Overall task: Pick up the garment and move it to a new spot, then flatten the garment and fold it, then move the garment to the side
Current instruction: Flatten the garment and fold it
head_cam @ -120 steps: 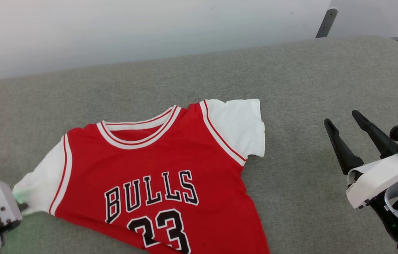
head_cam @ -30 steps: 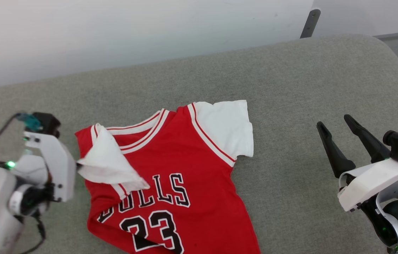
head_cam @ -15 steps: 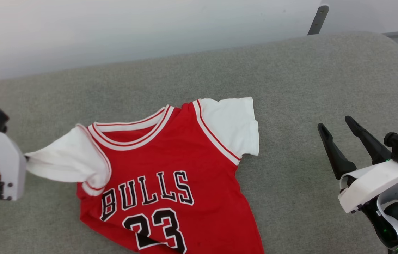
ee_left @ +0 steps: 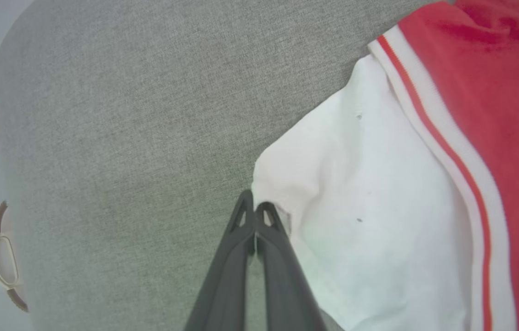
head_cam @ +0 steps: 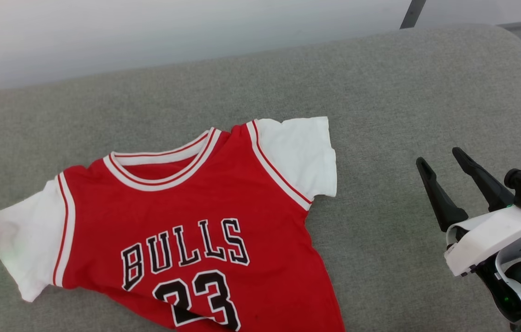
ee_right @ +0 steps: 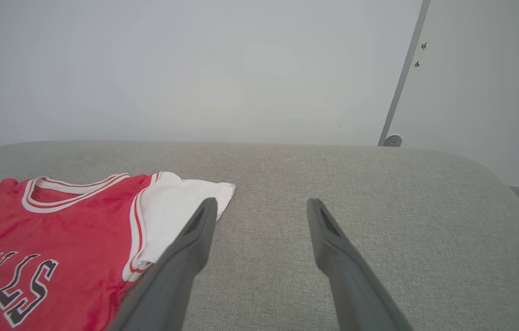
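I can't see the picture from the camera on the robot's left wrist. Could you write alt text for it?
The left gripper, two dark fingers closed together, pinches the edge of the white sleeve of a red shirt. The shirt lies on a grey cushion, and red-and-white striped trim runs between sleeve and body.

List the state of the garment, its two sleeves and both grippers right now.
garment, front up, spread on the grey cushion, not folded.
left-side sleeve, spread out sideways, its hem at the left gripper's tips.
right-side sleeve, lying flat, untouched.
left gripper, shut, apparently pinching the left-side sleeve's hem.
right gripper, open, empty, clear of the garment.
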